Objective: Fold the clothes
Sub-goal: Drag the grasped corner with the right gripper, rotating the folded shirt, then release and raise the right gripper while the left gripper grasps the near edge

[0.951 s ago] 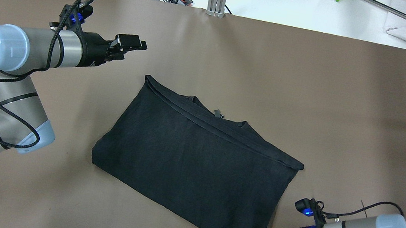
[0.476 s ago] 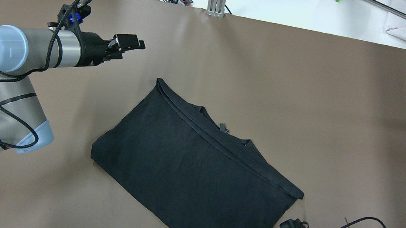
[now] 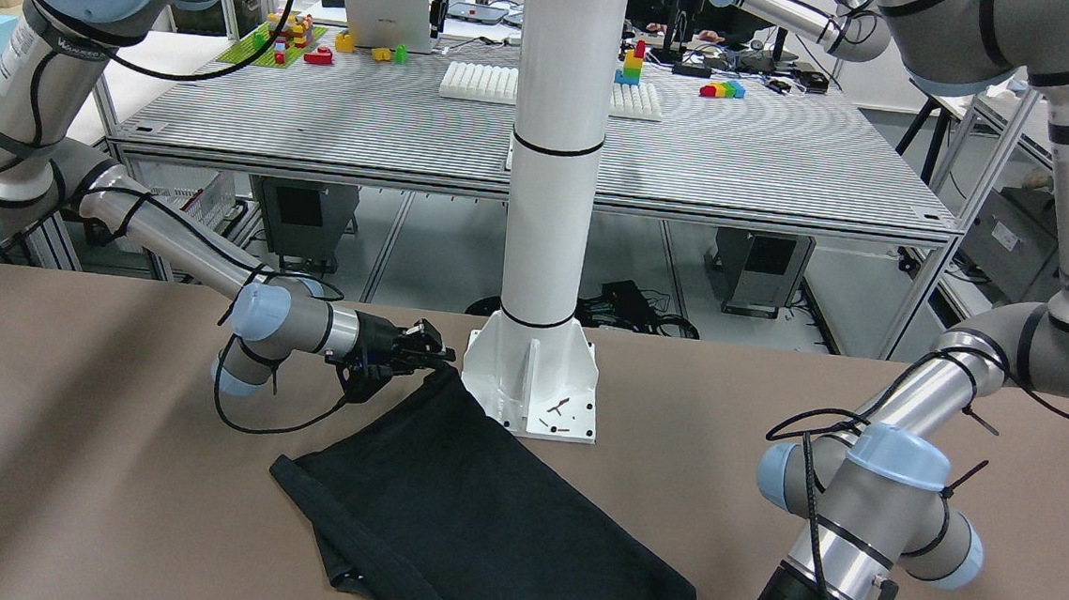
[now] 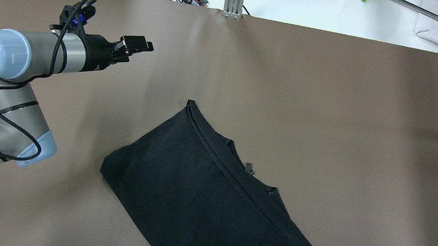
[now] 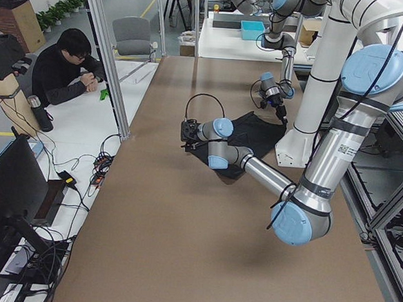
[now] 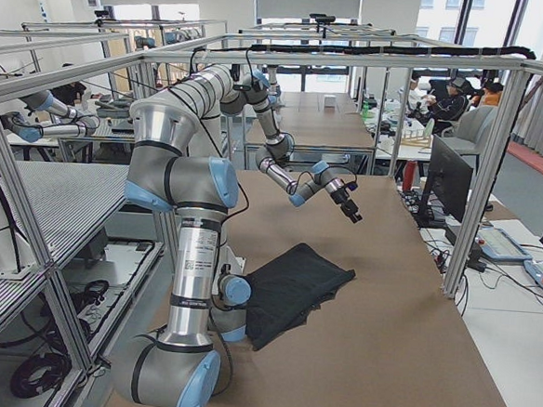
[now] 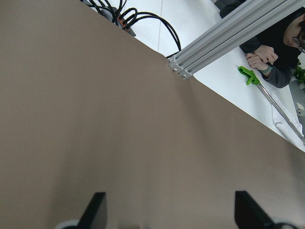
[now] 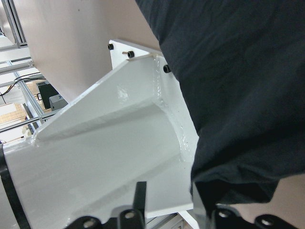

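The black garment (image 4: 200, 197) lies on the brown tabletop (image 4: 331, 113) in the lower middle of the overhead view, slanting from frame centre down to the lower right edge. It is already doubled into a fairly tidy rectangle. Stacked hemmed edges (image 4: 238, 169) and a bit of neckline show along its upper right side, so at least one fold looks done.

The right claw (image 3: 432, 349), centre left in the front-facing view, is opening at one corner of the cloth. It has let go of that corner just beside the white pole's base plate (image 3: 527, 403), and its wrist view shows the fingers apart, with fabric only by the right one. The left claw (image 4: 141, 44), upper left in the overhead view, hangs released over bare tabletop, well apart from the garment.

What seems left is to square the skewed bundle, probably halve it once more, and lay it flat.
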Motion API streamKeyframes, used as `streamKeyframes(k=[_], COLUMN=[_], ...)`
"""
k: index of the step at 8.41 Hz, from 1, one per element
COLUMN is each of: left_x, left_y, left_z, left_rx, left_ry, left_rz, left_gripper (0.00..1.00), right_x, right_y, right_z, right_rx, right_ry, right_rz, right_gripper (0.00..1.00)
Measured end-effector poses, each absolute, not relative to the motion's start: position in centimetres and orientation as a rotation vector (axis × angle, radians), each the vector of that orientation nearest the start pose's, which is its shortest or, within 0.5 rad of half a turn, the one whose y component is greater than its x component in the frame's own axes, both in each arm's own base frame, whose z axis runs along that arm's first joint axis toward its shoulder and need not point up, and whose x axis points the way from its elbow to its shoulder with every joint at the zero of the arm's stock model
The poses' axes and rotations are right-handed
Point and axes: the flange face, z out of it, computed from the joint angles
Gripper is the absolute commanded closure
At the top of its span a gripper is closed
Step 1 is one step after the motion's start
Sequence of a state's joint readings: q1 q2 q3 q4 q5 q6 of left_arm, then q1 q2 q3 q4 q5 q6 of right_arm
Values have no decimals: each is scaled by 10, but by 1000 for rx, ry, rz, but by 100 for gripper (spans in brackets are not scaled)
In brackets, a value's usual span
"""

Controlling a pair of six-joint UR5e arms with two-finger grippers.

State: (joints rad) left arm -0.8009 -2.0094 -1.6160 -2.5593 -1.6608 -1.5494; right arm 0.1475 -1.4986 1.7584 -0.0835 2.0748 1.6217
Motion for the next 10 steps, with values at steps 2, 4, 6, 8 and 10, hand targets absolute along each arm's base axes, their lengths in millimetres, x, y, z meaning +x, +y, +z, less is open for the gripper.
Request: streamKeyframes(k=[2, 4, 6, 8, 10], left_x=[358, 364, 368, 376, 401], left_y=[-547, -551, -553, -552, -527], left_z=[279, 285, 291, 300, 303], left_rx=[524, 515, 504, 453, 375], left_ry=[1390, 1376, 1366, 1335, 1294], left_rz=[-567, -570, -567, -549, -507], left_gripper=[6, 6, 6, 6, 6], right_x=[-450, -428, -397, -364, -329], right_y=[-178, -216, -266, -319, -366], right_z=[372, 378, 382, 382, 382], right_rx=[-245, -211, -183, -144, -93], right_ry=[-1713, -1694, -1654, -1600, -1555], right_rz=[-264, -237, -200, -109, 6], right_gripper=[6, 6, 6, 6, 6])
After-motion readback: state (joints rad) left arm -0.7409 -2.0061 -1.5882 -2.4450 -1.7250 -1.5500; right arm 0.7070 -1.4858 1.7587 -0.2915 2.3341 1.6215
